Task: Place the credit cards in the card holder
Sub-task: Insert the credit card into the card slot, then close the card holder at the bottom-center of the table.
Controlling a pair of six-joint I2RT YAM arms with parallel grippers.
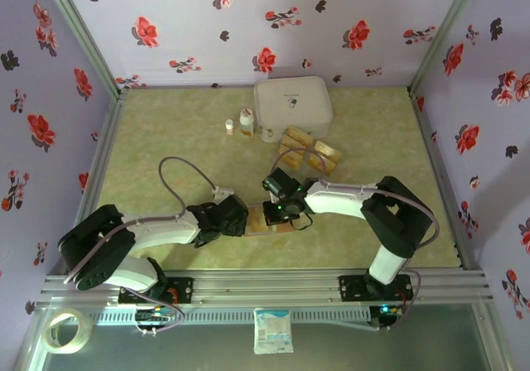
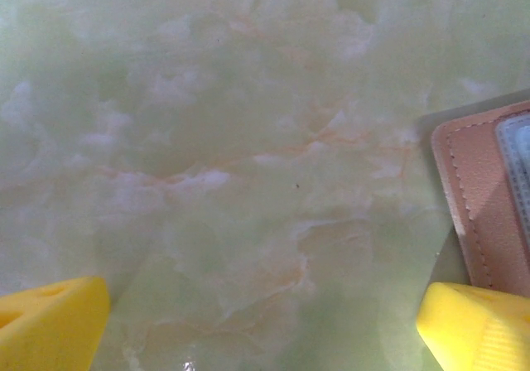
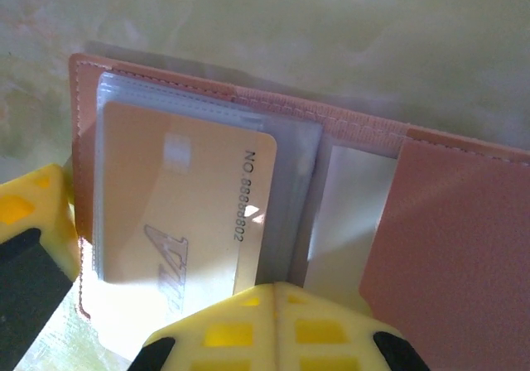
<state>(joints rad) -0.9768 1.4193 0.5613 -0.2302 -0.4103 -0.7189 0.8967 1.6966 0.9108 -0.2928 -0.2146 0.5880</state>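
1. The table (image 1: 166,147), marbled pale green, bore the card holder (image 1: 269,218) near its front edge, about midway across.
2. A white zip case (image 1: 291,108) sat well beyond the card holder, toward the back wall.
3. The left gripper (image 1: 232,219) lay just left of the card holder, its jaws spread wide and empty over bare table.
4. The right gripper (image 3: 277,292) hung over the card holder with its fingers pressed together at a card's near edge. Whether they pinched that card could not be told.
5. The card holder lay open and flat, brownish-pink with clear sleeves.
6. Loose credit cards (image 1: 308,151) were heaped between the card holder and the case. One gold card (image 3: 190,214) lay among the holder's sleeves.
7. Two small bottles (image 1: 246,122) stood beyond the card holder, slightly left.
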